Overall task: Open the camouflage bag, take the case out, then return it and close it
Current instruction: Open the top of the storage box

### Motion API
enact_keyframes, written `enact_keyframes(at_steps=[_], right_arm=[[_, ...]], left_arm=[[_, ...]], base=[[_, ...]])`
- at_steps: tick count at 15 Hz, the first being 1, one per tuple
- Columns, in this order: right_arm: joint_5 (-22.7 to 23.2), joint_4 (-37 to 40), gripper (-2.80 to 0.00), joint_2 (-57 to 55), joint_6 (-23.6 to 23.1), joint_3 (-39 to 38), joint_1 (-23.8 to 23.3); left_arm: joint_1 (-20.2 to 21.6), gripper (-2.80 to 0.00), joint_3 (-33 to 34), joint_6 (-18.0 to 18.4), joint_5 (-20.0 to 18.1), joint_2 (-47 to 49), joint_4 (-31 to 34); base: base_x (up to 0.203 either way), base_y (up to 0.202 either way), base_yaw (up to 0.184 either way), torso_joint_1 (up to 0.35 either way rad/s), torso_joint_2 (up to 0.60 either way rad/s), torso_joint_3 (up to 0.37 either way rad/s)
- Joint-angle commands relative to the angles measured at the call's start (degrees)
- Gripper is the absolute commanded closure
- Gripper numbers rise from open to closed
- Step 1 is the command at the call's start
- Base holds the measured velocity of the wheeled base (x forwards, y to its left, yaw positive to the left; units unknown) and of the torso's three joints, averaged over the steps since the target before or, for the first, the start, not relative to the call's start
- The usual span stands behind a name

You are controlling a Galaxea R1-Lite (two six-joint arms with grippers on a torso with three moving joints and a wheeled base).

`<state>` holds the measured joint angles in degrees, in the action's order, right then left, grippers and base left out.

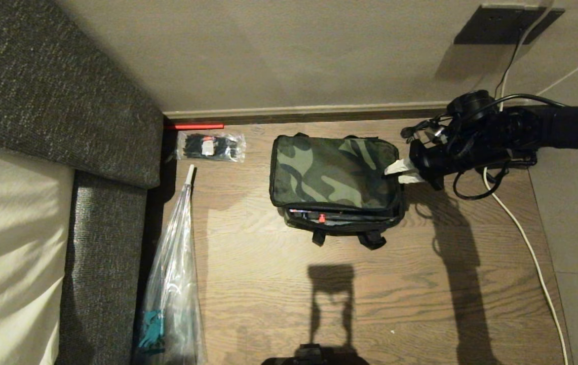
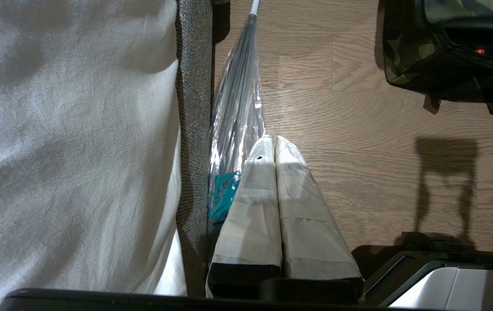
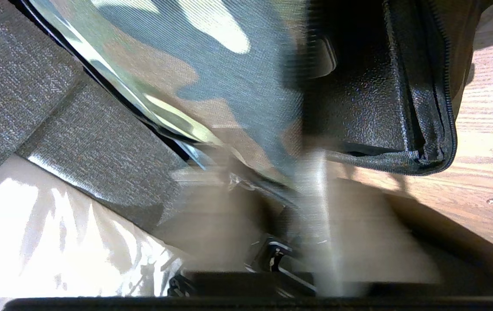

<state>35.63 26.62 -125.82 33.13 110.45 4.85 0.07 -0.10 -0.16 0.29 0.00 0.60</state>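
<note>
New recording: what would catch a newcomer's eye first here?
The camouflage bag sits mid-floor near the wall, its near side unzipped, showing a small red latch. The right end effector reaches in at the bag's right edge. A clear-wrapped umbrella lies along the grey sofa on the left.

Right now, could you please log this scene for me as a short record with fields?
Surface: wooden floor
Camouflage bag: lid lifted at its near edge
Inside the gap: red latch
Right gripper: at the bag's right edge, pinching the lid
Left gripper: shut, parked beside the sofa
Also: clear-wrapped umbrella, packet
</note>
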Motion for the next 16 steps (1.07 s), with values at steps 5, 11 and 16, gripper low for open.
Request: enact_keyframes(at_steps=[5,11,16], right_arm=[[0.40,0.54,0.00,0.49,0.26,0.03,-0.02],[1.64,-0.08,0.00,4.14,0.80,0.12,-0.19],[4.09,-2.46,0.00,6.20,4.14,0.21,-0.11]], left_arm=[[0.01,0.00,0.01,-0.02,0.06,-0.09,0.02],[0.01,0.00,0.01,-0.02,0.05,-0.09,0.02],[0.01,0.00,0.01,-0.02,0.03,-0.09,0.02]], base=[[0.000,0.000,0.000,0.000,0.00,0.000],[0.000,0.000,0.000,0.000,0.00,0.000],[0.000,0.000,0.000,0.000,0.00,0.000]])
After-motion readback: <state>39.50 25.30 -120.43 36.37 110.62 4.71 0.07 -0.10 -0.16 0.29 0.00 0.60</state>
